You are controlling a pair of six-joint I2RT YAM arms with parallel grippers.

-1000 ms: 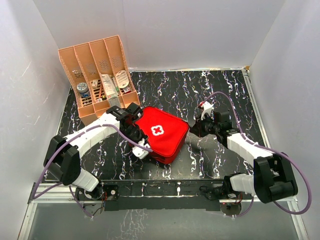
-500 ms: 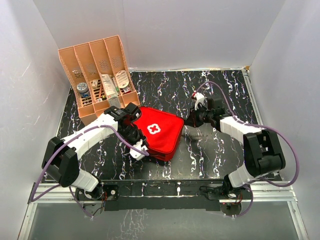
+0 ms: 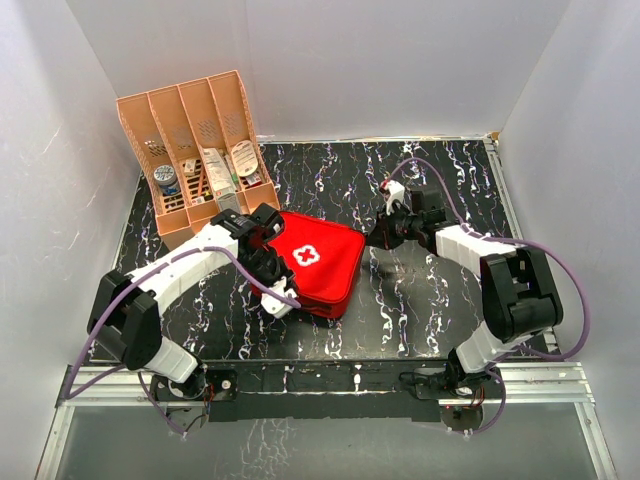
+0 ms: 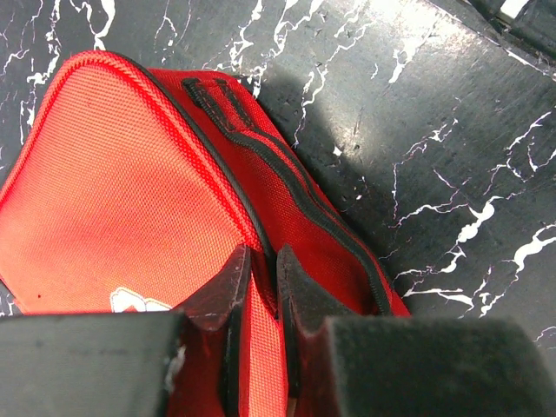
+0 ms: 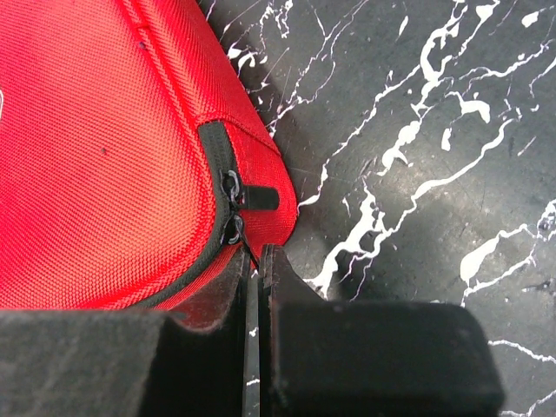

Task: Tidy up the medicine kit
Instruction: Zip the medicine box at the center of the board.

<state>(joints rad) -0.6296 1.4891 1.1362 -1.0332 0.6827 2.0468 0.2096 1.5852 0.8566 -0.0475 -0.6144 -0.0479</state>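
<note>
The medicine kit (image 3: 318,262) is a red zip case with a white cross, lying closed in the middle of the table. My left gripper (image 3: 270,268) is at its left side, shut on the case's piped rim; the left wrist view shows the fingers (image 4: 261,256) pinching red fabric of the kit (image 4: 130,191). My right gripper (image 3: 379,238) is at the kit's right corner. In the right wrist view it (image 5: 258,254) is shut on the thin zip pull (image 5: 234,233), which hangs from the sliders at the corner of the kit (image 5: 104,148).
An orange slotted organizer rack (image 3: 195,150) stands at the back left with bottles, tubes and packets in its slots. White walls close in the left, back and right sides. The black marbled tabletop (image 3: 440,290) spreads right of the kit.
The kit has shifted slightly left and turned. My right gripper has moved up and left with the kit's corner, and the right arm's elbow has swung in. The left gripper keeps its hold.
</note>
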